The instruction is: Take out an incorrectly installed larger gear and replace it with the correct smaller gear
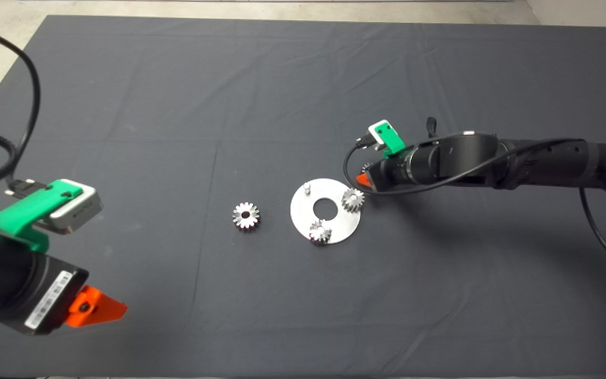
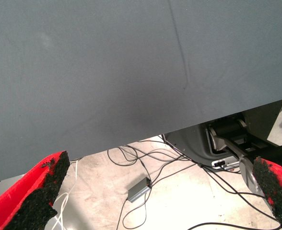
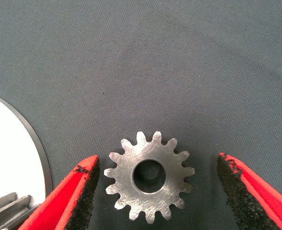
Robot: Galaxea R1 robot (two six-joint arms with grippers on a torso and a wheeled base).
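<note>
Steel, small, toothed: the smaller gear (image 3: 149,176) is straddled by the unclenched right gripper (image 3: 155,191); slippery, rigid, best pinched across its teeth.

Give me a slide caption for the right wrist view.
Right gripper, fingers open, straddling a silver spur gear lying flat on the dark mat.

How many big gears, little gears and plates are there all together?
Big gear: 1, on the mat.
Small gears: 3, two on the round plate at and, one on the mat between the open right gripper's fingers.
Round plate: 1.
Total: 5 things; the left gripper waits at the mat's lower left.
</note>
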